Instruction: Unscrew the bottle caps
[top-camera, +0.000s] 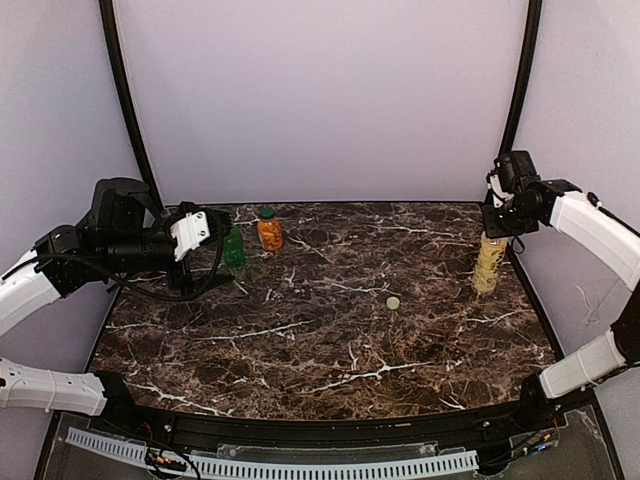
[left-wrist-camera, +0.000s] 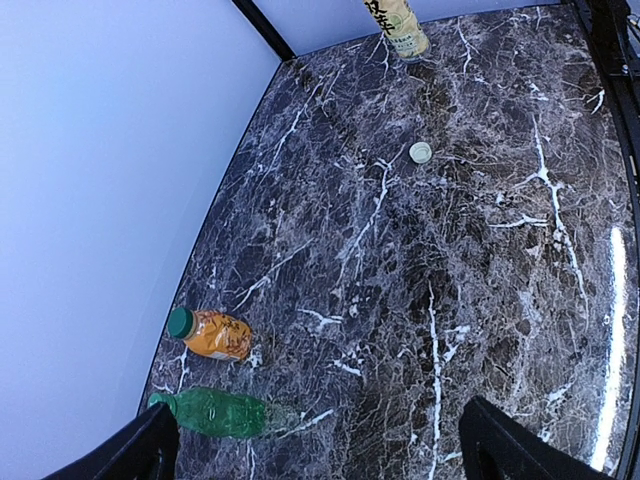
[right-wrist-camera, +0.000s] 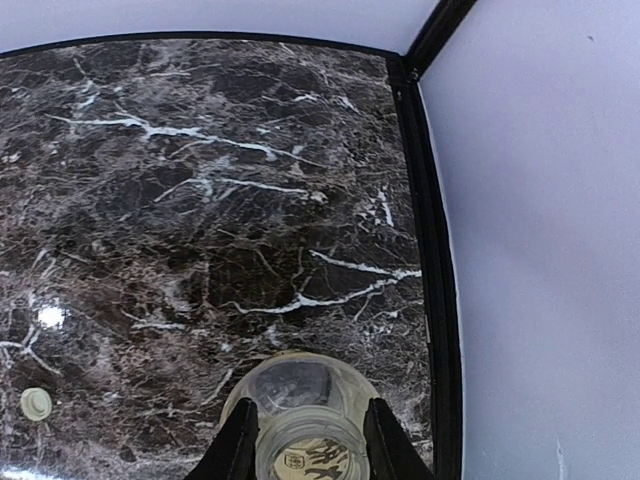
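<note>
Dark marble table (top-camera: 330, 345), lilac walls (top-camera: 320, 100): right gripper (top-camera: 495, 232) clamps the pale yellow bottle (top-camera: 489, 268) by the right edge; left gripper (top-camera: 200, 232) gapes empty near the green bottle (top-camera: 234, 250) and orange bottle (top-camera: 269, 232).

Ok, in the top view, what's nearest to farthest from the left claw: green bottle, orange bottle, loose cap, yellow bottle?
1. Right beside the left claw: all-green plastic bottle.
2. Just past it: squat orange plastic bottle.
3. Mid-table: small pale loose cap.
4. Far right: pale yellow plastic bottle, in the right claw.
</note>
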